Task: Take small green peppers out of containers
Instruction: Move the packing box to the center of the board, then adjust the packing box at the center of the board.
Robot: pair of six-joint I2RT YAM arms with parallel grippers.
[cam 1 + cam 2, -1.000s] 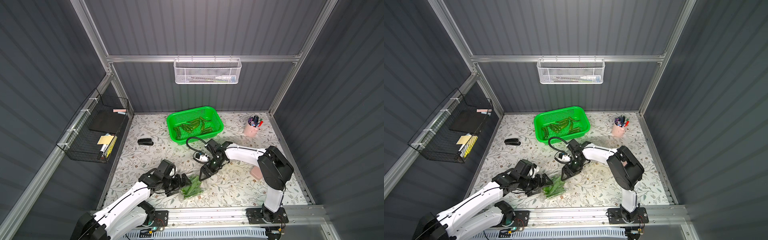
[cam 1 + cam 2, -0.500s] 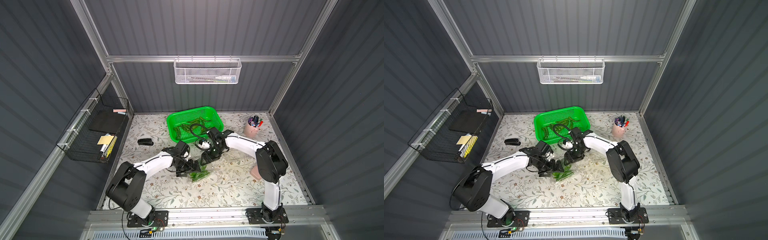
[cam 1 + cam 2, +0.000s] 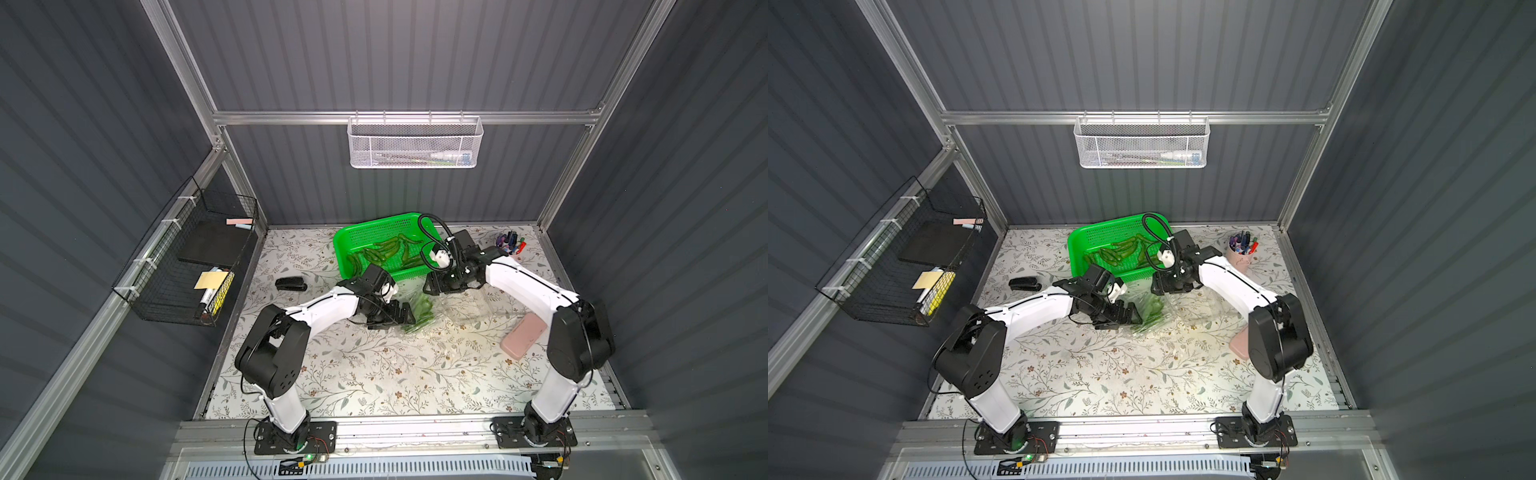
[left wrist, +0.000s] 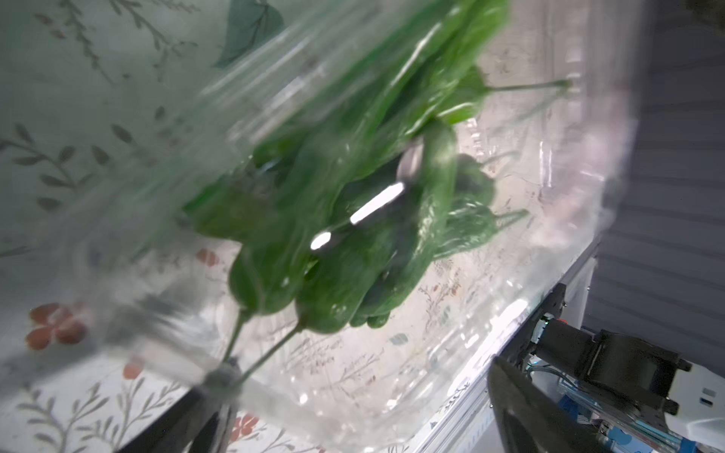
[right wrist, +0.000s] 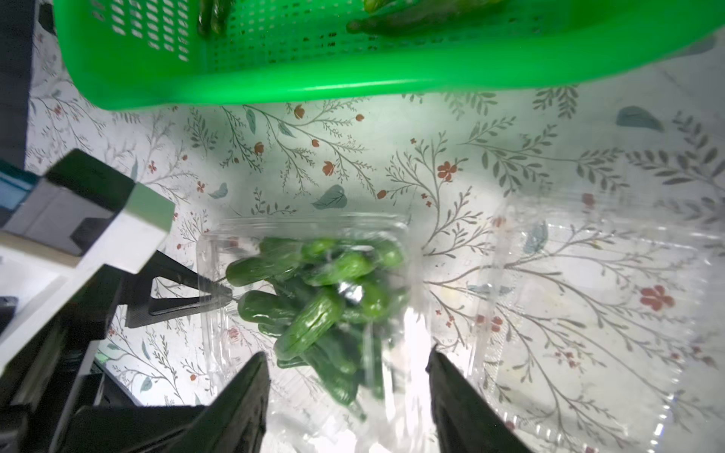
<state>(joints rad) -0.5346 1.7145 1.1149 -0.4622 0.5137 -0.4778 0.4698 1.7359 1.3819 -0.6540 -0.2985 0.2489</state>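
Over at the left, a black stapler [image 3: 291, 284] lies on the floral mat [image 3: 374, 374]. Next comes the left gripper [image 3: 405, 315], low over the mat with its jaws spread wide. In the left wrist view its fingers [image 4: 188, 415] flank one end of a clear container [image 5: 212, 251], one tip touching the plastic, though whether they press on it I cannot tell. That container sits mid-table, just in front of the green basket [image 3: 345, 249], and holds a heap of small green peppers [image 3: 424, 309], blurred in the wrist view. Loose in the basket lie more peppers [image 3: 386, 249]. The right gripper [image 3: 432, 289] hangs above the container's far edge, jaws parted and gripping nothing I can make out; clear plastic smears between its fingers [image 5: 243, 400]. Just right of it a second container [image 3: 471, 309] lies open, the mat's pattern showing through. Farther right stand a pink cup [image 3: 1239, 258] of pens at the back and a pink case [image 3: 523, 340] near the right arm [image 3: 523, 286].
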